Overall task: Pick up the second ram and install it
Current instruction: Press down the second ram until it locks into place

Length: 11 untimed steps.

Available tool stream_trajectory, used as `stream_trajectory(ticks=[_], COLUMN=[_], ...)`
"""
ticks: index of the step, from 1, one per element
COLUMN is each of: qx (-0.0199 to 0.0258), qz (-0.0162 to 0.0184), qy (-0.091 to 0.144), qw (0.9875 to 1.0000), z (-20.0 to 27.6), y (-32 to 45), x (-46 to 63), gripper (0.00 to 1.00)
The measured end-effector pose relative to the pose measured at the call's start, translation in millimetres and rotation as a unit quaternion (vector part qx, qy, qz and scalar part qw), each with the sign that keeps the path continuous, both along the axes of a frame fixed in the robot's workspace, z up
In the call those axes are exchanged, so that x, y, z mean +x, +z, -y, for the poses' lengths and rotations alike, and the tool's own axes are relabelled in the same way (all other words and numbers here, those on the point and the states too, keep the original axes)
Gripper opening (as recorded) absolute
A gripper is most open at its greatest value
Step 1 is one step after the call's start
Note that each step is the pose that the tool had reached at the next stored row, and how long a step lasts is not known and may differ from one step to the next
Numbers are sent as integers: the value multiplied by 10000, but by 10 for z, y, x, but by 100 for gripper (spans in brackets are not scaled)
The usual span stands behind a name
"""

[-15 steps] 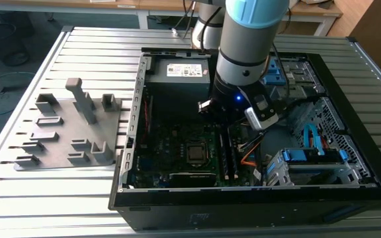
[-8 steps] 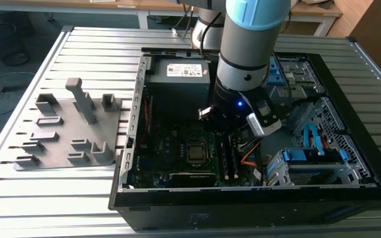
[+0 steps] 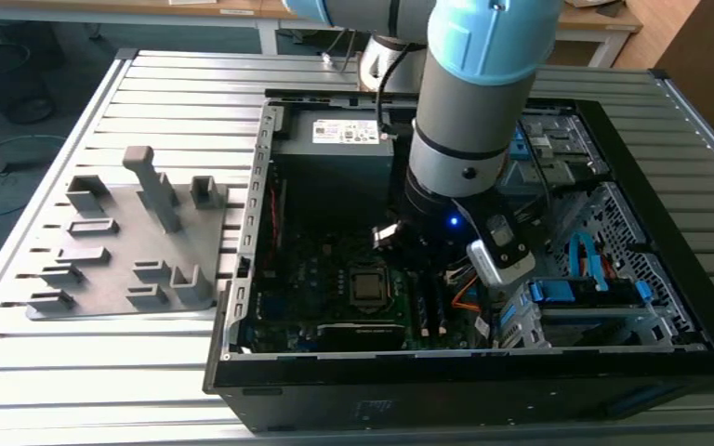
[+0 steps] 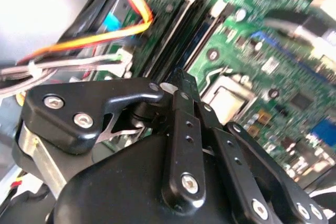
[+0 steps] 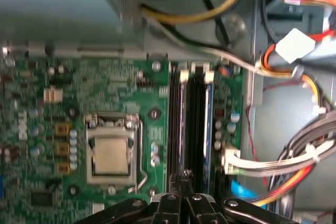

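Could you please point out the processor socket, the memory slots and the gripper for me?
processor socket [image 5: 111,152]: first wrist view, on its metal cover.
memory slots [image 5: 193,124]: first wrist view, on the dark slot bank.
gripper [image 5: 181,178]: first wrist view, at its fingertips.

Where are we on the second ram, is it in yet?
Likely nearly done. A blue-edged stick, probably the second ram, already stands in the memory slots. In hand: nothing; the gripper hangs right above those slots, jaws shut and empty. Left: whether the stick is fully seated, which I cannot tell.

1 PC case [image 3: 482,390], 1 CPU socket [image 5: 111,150]; 1 gray rack [image 3: 127,246]
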State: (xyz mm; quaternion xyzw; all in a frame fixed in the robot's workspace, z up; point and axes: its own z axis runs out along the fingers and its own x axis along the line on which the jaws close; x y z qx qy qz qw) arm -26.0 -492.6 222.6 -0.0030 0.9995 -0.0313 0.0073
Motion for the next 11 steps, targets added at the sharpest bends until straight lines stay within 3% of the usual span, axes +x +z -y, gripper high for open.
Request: stream_trajectory(ticks=[3,11], qx=[-3,-5], qz=[-2,-2], qy=[0,0], qw=[10000,10000], z=[57,73], y=[-36,-73], x=[-4,-3], gripper=[10,10])
